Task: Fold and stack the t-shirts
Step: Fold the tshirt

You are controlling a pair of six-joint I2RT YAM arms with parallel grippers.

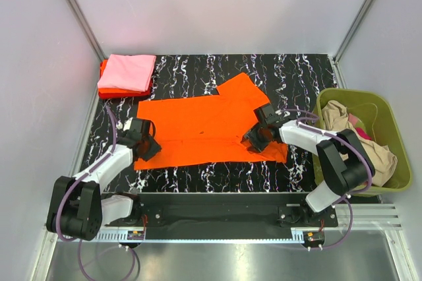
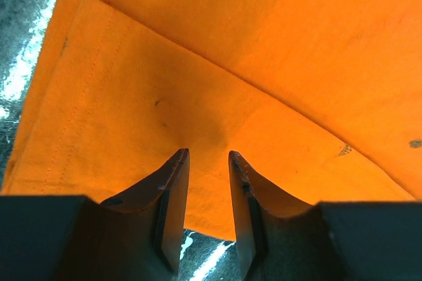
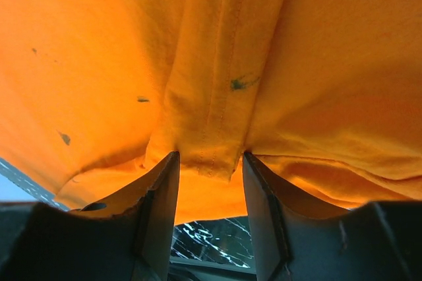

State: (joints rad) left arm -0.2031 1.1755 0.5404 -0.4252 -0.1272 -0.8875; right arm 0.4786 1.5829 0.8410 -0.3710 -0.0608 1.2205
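Observation:
The bright orange t-shirt lies spread on the black marbled table, its near edge folded over along a crease. My left gripper is at the shirt's left edge; in the left wrist view it is open a little, tips pressed on the orange cloth. My right gripper is at the shirt's right near part; in the right wrist view it is open, with a stitched fold of the cloth bunched between its tips.
A folded light pink shirt lies on a folded red-orange one at the far left corner. The olive-green basket at the right holds beige and magenta cloth. Grey walls surround the table.

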